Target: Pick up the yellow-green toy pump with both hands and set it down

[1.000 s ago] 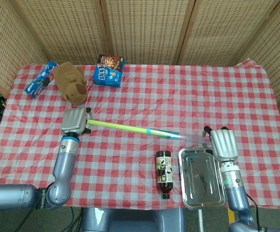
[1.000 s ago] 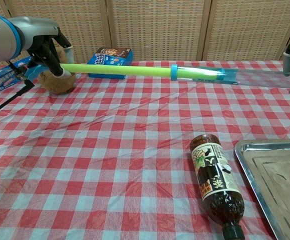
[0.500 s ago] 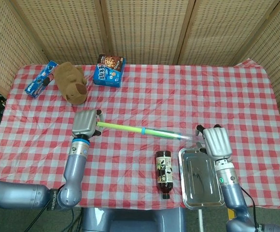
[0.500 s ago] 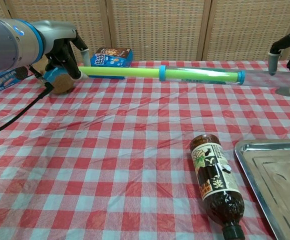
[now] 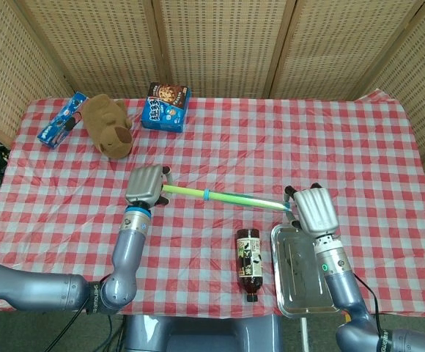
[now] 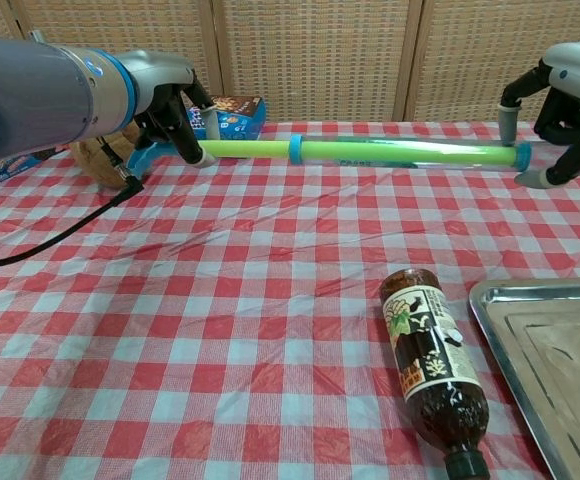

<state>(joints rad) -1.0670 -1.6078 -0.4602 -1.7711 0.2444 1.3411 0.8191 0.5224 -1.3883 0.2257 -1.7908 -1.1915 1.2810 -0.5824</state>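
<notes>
The left hand (image 6: 175, 110) has its fingers curled round the yellow-green end of the toy pump (image 6: 370, 152), and the right hand (image 6: 560, 120) grips the opposite end, by the blue cap on the clear barrel; in the head view the same hands show as the left hand (image 5: 146, 185) and right hand (image 5: 311, 209), with the pump (image 5: 227, 198) stretched level between them. In the chest view the pump hangs above the red-checked cloth of the bench (image 6: 220, 330), not touching it. Below the pump's right half a brown bottle (image 5: 248, 264) lies on its side, cap toward the near edge, just beside a metal tray (image 5: 304, 275) that sits under the right hand and near the bench's front edge. At the far left corner are a brown plush toy (image 5: 108, 126), a blue packet (image 5: 58, 119) and a cookie box (image 5: 165, 105), well apart from the right hand. Open cloth spreads across the bench's centre and far right.
</notes>
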